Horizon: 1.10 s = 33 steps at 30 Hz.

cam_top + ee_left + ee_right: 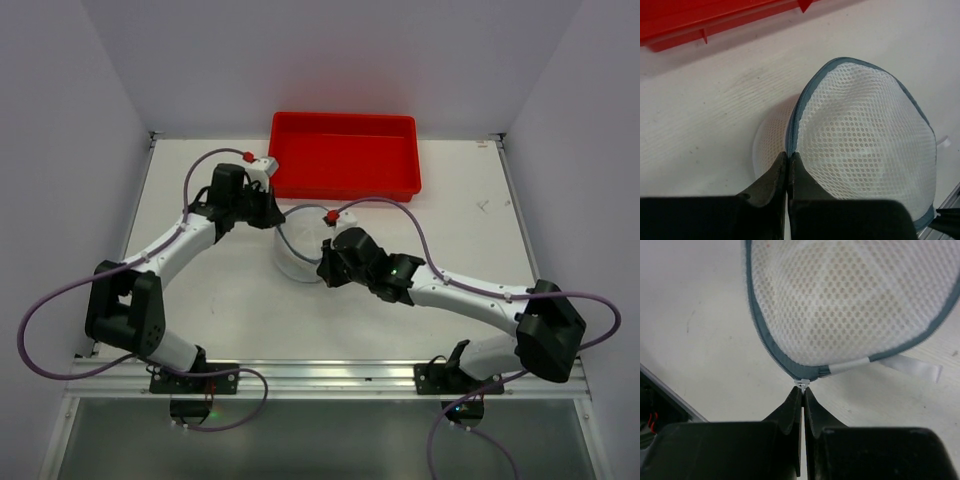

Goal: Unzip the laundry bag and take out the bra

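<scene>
The laundry bag (296, 252) is a round white mesh dome with a grey-blue zipper rim, lying mid-table between both arms. In the left wrist view the left gripper (789, 159) is shut on the bag's zipper rim (799, 107), pinching the seam between its black fingers. In the right wrist view the right gripper (803, 390) is shut on the small white zipper pull (803, 383) at the bag's (845, 295) near edge. A white ribbon tab (912, 367) sticks out beside the pull. The bra is hidden; only a pale shape shows through the mesh.
A red rectangular tray (345, 155) stands at the back of the table, just behind the bag and close to the left gripper (262, 208). The right gripper (330, 262) sits at the bag's right side. Grey walls enclose the table.
</scene>
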Tool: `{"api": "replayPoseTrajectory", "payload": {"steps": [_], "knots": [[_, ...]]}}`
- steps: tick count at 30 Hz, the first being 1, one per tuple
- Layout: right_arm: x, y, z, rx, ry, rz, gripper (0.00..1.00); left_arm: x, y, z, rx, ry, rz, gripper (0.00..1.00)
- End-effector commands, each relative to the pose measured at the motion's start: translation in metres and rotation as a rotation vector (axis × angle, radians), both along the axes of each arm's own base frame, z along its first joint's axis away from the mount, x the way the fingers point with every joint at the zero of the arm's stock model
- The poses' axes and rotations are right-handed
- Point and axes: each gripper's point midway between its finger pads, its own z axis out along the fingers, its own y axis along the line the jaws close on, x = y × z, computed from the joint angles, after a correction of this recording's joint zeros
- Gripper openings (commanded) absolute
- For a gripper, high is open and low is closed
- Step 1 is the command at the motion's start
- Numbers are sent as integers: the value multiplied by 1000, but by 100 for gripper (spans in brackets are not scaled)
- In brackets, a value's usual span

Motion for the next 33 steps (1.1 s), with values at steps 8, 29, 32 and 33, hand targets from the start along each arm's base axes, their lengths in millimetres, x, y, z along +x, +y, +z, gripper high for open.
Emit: {"api": "replayPoseTrajectory", "payload": {"steps": [8, 29, 32, 33], "knots": [[21, -88, -32, -81, 77, -179, 0, 18, 40, -2, 173, -92, 22, 0], [8, -22, 92, 50, -79, -15, 91, -100, -17, 4, -268, 74, 201, 9], [16, -4, 73, -9, -50, -63, 99, -104, -19, 5, -302, 98, 227, 20], [19, -1, 67, -25, -42, -92, 99, -105, -19, 5, -309, 107, 238, 25]]}}
